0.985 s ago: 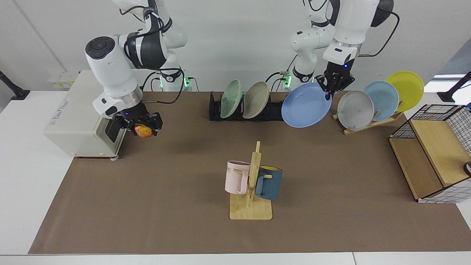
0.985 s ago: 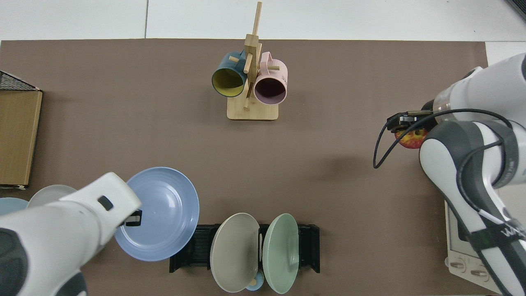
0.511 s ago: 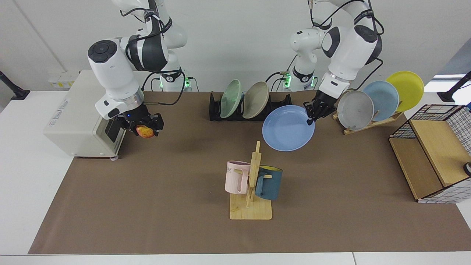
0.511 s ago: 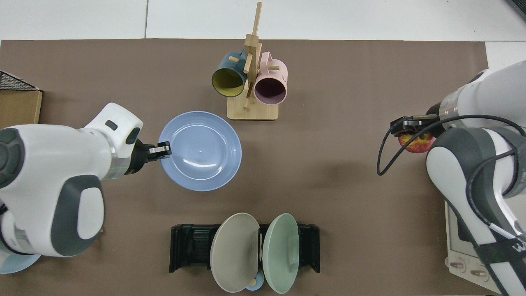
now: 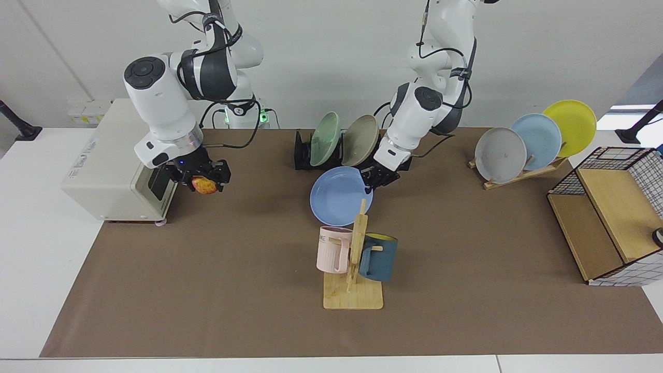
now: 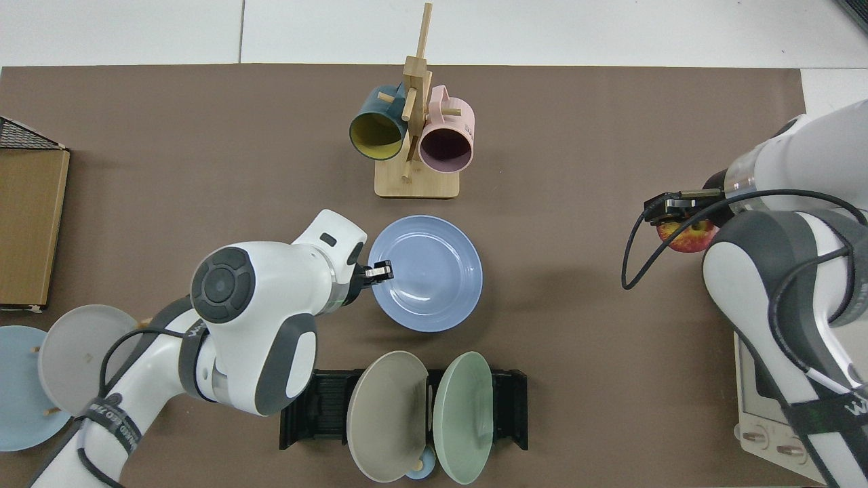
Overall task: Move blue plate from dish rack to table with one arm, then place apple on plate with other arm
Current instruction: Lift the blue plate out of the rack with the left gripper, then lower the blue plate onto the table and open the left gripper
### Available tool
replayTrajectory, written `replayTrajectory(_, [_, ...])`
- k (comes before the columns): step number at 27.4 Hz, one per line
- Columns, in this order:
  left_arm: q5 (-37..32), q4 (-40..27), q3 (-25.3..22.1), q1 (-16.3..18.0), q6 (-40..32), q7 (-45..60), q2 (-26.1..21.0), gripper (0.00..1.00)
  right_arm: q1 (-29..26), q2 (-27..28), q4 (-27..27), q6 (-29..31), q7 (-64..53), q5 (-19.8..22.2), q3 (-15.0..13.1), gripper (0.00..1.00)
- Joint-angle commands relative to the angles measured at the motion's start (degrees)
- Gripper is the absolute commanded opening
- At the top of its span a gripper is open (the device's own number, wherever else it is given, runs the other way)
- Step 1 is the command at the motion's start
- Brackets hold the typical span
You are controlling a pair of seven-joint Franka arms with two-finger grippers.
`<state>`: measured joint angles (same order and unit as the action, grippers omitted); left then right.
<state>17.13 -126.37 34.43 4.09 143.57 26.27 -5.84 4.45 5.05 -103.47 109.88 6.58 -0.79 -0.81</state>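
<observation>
The blue plate [image 5: 337, 195] [image 6: 428, 273] lies nearly flat, low over the brown mat of the table [image 5: 233, 269] [image 6: 203, 169], between the black dish rack [image 5: 301, 153] [image 6: 305, 407] and the mug stand. My left gripper [image 5: 374, 179] [image 6: 381, 271] is shut on the plate's rim. Whether the plate touches the mat I cannot tell. Off by the white box, my right gripper [image 5: 204, 181] [image 6: 681, 215] hangs above the mat, shut on the red-and-yellow apple [image 5: 203, 185] [image 6: 688, 238].
A green plate [image 5: 325, 139] and a beige plate [image 5: 360, 140] stand in the dish rack. A wooden mug stand [image 5: 354, 269] [image 6: 415, 135] carries a pink and a dark blue mug. A wooden plate stand [image 5: 523, 171] holds grey, pale blue and yellow plates. A wire basket [image 5: 616, 212] sits nearby.
My left arm has carried the blue plate away from the wooden plate stand, lowering it toward the mat in front of the dish rack. The right gripper with the apple has hardly moved.
</observation>
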Motion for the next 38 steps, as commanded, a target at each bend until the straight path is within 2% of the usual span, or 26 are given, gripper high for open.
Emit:
replayTrajectory(1, [0.6, -2.2, -0.6, -1.3, 2.7, 0.9, 0.6, 0.00, -0.3, -0.8, -0.8, -0.1, 1.2, 0.9, 0.5, 0.00])
replayTrajectory(33, [0.4, -3.8, -0.6, -2.1, 7.3, 0.5, -3.5, 0.00, 2.1, -0.9, -1.5, 0.0, 1.9, 0.2, 1.1, 0.00])
replayTrajectory(34, [0.4, -3.7, -0.6, -1.9, 7.2, 0.4, -3.7, 0.13, 2.1, -0.9, -1.5, 0.1, 1.9, 0.1, 1.1, 0.00])
replayTrajectory(35, [0.4, -3.5, -0.6, -1.8, 7.2, -0.2, -3.8, 0.33, 2.1, -0.9, -1.5, 0.0, 1.9, 0.0, 1.1, 0.00])
replayTrajectory(37, [-0.3, -3.4, -0.6, -1.5, 6.7, -0.5, -3.9, 0.97, 2.3, -1.0, -1.6, 0.0, 1.9, -0.2, 1.2, 0.00])
replayTrajectory(38, [-0.3, -3.3, -0.6, -1.5, 6.1, -0.8, -4.0, 1.00, 2.8, -1.0, -1.6, 0.0, 1.9, -0.2, 1.3, 0.00])
